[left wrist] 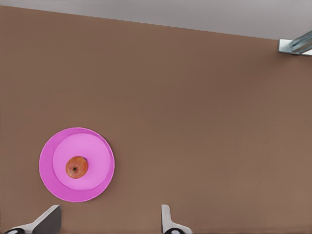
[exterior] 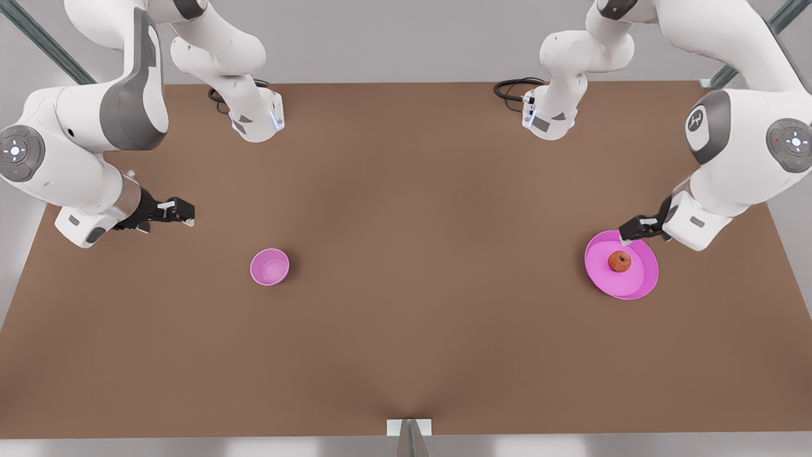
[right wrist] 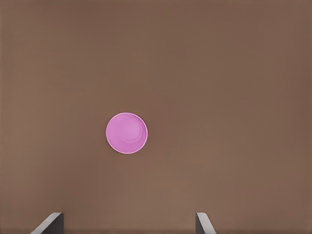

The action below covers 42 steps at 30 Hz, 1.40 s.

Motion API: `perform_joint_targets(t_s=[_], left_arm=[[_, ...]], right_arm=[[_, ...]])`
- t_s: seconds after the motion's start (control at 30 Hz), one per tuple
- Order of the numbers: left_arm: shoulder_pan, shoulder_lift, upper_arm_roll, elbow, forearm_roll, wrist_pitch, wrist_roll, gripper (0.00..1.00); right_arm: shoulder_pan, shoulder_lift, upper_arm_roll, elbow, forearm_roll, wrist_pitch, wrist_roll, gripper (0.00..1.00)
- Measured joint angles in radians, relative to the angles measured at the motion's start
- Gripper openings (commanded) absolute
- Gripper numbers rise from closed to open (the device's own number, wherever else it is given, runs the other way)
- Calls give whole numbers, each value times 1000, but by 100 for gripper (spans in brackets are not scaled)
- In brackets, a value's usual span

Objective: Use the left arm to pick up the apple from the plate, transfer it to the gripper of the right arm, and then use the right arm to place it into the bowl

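The red and yellow-green apple (exterior: 620,261) (left wrist: 76,167) rests near the middle of the wide pink plate (exterior: 637,289) (left wrist: 63,192) at the front view's right. My left gripper (exterior: 631,230) (left wrist: 108,222) hovers over the plate's far rim, open and holding nothing, a short way from the apple. The small deep pink bowl (exterior: 269,266) (right wrist: 126,133) stands left of centre in the front view. My right gripper (exterior: 181,212) (right wrist: 127,223) waits open and unloaded above the table, off to the bowl's left and farther back.
The brown table (exterior: 406,190) stretches wide and bare between bowl and plate. Both arm bases with black cables (exterior: 514,89) sit along the back edge. A small metal bracket (exterior: 409,428) marks the front edge. A metal strut (left wrist: 297,45) stands beyond a corner.
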<state>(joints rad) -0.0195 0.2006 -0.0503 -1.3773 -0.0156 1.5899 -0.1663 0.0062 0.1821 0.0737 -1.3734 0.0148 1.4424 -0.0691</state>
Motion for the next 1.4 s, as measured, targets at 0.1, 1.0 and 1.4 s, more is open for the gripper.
perform_joint_targets(t_s=[0.1, 1.0, 1.4], left_arm=[[-1, -15, 11, -130, 4, 30, 32, 100], [148, 229, 161, -741, -104, 862, 269, 100], [148, 270, 161, -748, -104, 894, 327, 91]], right_arm=[[0, 0, 0, 0, 0, 0, -2, 100], [1, 0, 3, 0, 0, 0, -12, 100], [1, 0, 3, 0, 0, 0, -13, 100]])
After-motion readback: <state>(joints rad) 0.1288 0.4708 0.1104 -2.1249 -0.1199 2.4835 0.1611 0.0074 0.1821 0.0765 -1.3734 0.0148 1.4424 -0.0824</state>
